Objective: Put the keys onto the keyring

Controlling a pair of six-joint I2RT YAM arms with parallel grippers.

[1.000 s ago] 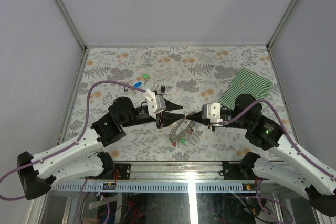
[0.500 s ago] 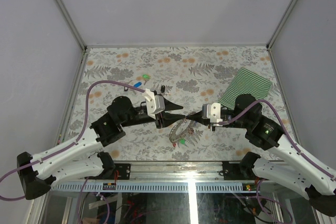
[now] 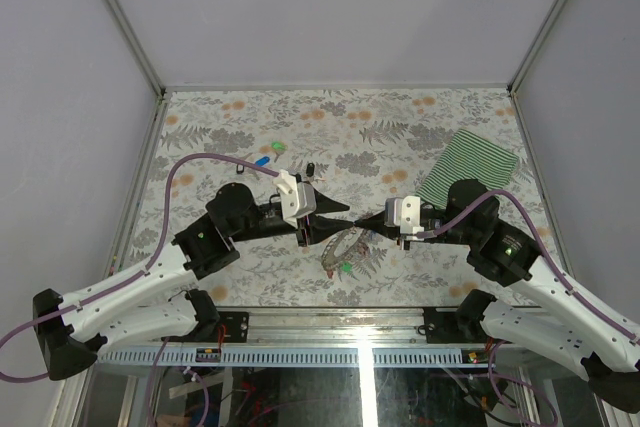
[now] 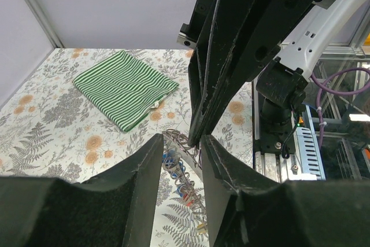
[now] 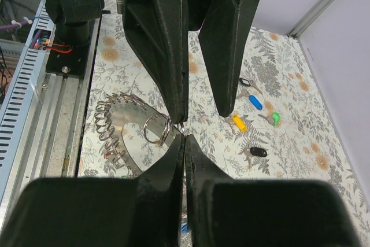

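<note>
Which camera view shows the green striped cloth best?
The left wrist view: the cloth lies whole and large there, its stripes sharp. The top view shows it small at the right side of the table, its near edge under the right arm. The right wrist view does not show it.

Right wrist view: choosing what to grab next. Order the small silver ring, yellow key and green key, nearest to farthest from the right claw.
1. Small silver ring, beside the right claw.
2. Yellow key, out on the flowered tabletop.
3. Green key, beyond the yellow one.
</note>
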